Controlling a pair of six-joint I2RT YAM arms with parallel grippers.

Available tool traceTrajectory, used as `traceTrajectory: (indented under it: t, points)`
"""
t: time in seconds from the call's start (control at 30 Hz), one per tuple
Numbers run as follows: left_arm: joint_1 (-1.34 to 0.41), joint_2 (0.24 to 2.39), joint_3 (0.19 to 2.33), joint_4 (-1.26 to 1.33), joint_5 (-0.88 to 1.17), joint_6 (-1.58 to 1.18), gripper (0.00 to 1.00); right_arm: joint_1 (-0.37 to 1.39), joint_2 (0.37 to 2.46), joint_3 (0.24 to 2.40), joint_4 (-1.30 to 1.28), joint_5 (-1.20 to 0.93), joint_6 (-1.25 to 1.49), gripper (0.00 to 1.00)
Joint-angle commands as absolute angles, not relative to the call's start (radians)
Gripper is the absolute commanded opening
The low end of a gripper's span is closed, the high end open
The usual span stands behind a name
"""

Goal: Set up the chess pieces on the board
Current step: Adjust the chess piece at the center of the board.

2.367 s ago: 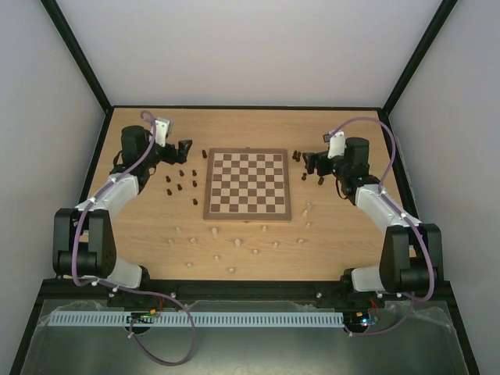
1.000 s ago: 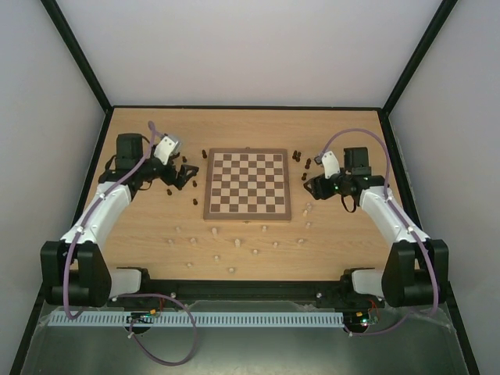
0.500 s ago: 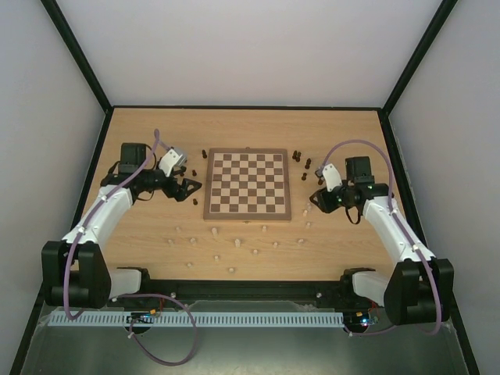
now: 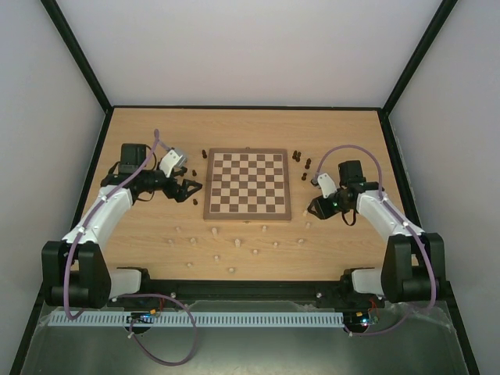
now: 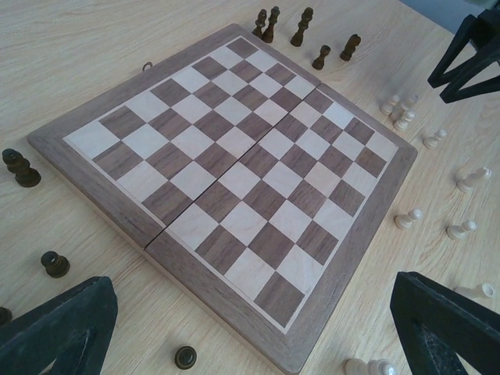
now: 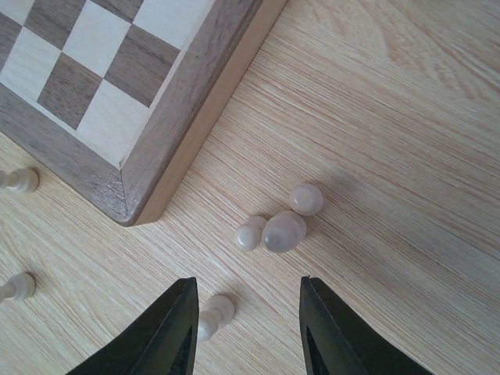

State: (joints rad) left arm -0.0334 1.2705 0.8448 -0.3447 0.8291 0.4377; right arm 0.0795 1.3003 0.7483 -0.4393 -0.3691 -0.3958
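Board flat on table, centre. Left gripper wide open just left of board, among dark chess pieces. Right gripper jaws apart, gripping nothing, over pale chess pieces beside board's near-right corner.

Board: flat at centre of the top view, brown rim, dark and cream checks, all squares bare. Dark pieces sit off its upper-left and upper-right corners. Pale pieces are scattered below its lower edge, some lying on their sides. Three pale ones cluster beside its lower-right corner.
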Motion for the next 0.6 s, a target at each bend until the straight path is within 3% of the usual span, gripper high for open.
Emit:
traceTrajectory:
  t: [0.0,0.57]
  points:
    - [-0.029,1.276,0.838,-0.333,0.866,0.457,0.99,0.077,1.323,0.737,-0.439,-0.373,-0.388,0.37]
    - [-0.029,1.274,0.830,-0.342,0.887,0.476,0.99,0.077,1.375,0.767,-0.419,-0.345,-0.380,0.34]
